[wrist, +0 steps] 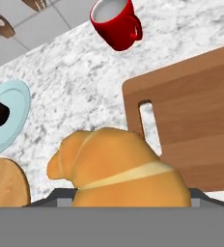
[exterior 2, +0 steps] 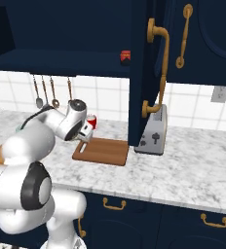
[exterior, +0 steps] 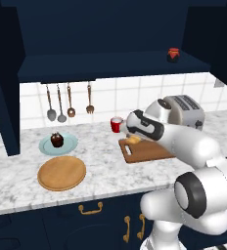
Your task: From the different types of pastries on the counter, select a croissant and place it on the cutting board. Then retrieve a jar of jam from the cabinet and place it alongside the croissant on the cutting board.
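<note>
The golden-tan croissant [wrist: 119, 169] sits large and close in the hand view, with my gripper [exterior: 131, 136] shut on it and the fingertips hidden behind it. It hangs just above the slot-handle end of the brown cutting board [wrist: 196, 120], partly over the marbled counter [exterior: 101, 161]. From the base, the croissant [exterior: 134, 140] shows at the left end of the cutting board [exterior: 152, 152]. The jar of jam [exterior: 173, 54] stands on the shelf of the navy cabinet [exterior: 110, 66], far right. The dark chocolate pastry [exterior: 57, 140] rests on a light blue plate [exterior: 70, 145].
A red mug [exterior: 116, 125] stands just behind the board's handle end. A round wooden plate [exterior: 61, 173] lies front left. A toaster [exterior: 186, 110] stands behind the board on the right. An open cabinet door [exterior 2: 144, 73] hangs above the toaster. Utensils [exterior: 69, 100] hang on the wall.
</note>
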Robot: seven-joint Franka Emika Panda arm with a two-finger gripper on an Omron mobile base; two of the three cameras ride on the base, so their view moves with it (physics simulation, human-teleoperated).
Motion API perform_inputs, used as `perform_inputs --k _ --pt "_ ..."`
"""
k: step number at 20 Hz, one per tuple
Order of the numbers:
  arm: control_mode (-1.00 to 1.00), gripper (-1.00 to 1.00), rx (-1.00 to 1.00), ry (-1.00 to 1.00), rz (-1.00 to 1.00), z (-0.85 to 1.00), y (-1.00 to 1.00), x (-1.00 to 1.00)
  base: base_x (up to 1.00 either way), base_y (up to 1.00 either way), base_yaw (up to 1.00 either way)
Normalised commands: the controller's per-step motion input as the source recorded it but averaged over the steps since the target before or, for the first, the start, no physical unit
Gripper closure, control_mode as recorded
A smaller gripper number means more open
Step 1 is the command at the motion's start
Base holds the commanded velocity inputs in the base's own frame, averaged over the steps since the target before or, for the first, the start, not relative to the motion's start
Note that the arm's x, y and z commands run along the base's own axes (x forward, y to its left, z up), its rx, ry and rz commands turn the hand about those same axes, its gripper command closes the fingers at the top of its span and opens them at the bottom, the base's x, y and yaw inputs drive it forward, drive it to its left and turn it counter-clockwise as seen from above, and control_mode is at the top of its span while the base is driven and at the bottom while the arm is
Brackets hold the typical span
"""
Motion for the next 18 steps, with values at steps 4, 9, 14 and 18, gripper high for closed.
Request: perform_inputs --k 4,9,14,18 --pt "-1.0 1.0 -0.02 -0.03 0.0 -0.02 -0.73 0.0 0.0 0.0 0.0" --pt "-1.0 1.0 -0.09 -0.09 0.0 -0.24 -0.47 0.0 0.0 0.0 0.0" --pt "-1.0 1.0 -0.16 -0.15 0.0 -0.37 0.0 0.0 0.0 0.0 0.0" --pt "-1.0 1.0 -0.09 -0.09 0.0 -0.25 0.0 0.01 0.0 0.0 0.0"
